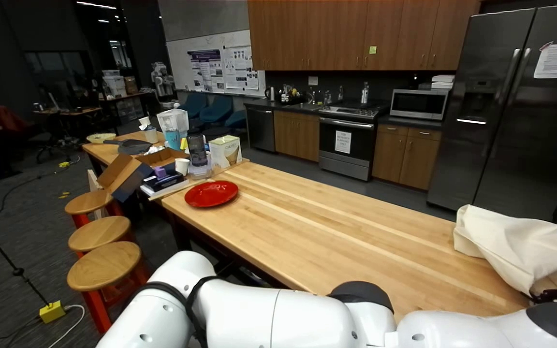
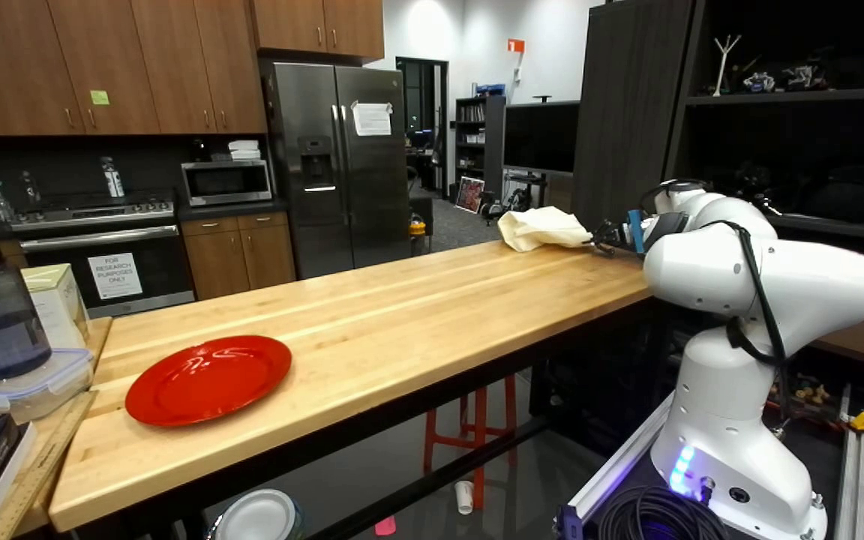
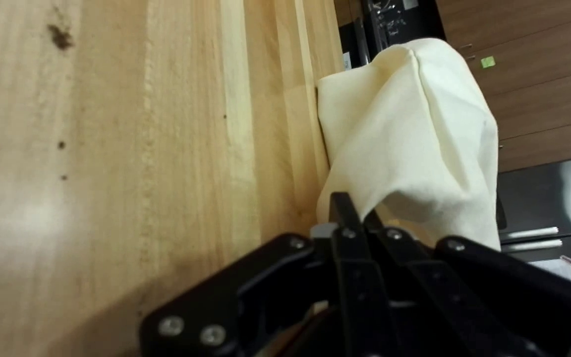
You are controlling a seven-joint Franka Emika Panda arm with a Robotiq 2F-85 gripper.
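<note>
A cream cloth bag or sheet (image 1: 515,241) stands crumpled at one end of the wooden table (image 1: 336,232). The cloth also shows in the other views (image 2: 541,227) (image 3: 404,134). My gripper (image 3: 357,214) is low over the tabletop, with its black fingers pinched together on a fold at the cloth's near edge. In an exterior view the gripper (image 2: 601,238) sits at the cloth's side, close to the table. A shaded fold in the cloth shows just beyond the fingertips. A glossy red plate (image 1: 212,193) lies flat at the table's far end, away from the gripper.
Beyond the plate are an open cardboard box (image 1: 126,174), a dark book (image 1: 163,181), a white cup (image 1: 182,166), a dark pitcher (image 1: 197,150) and a Chemex box (image 1: 225,151). Wooden stools (image 1: 104,266) stand beside the table. A fridge (image 2: 338,165) stands behind it.
</note>
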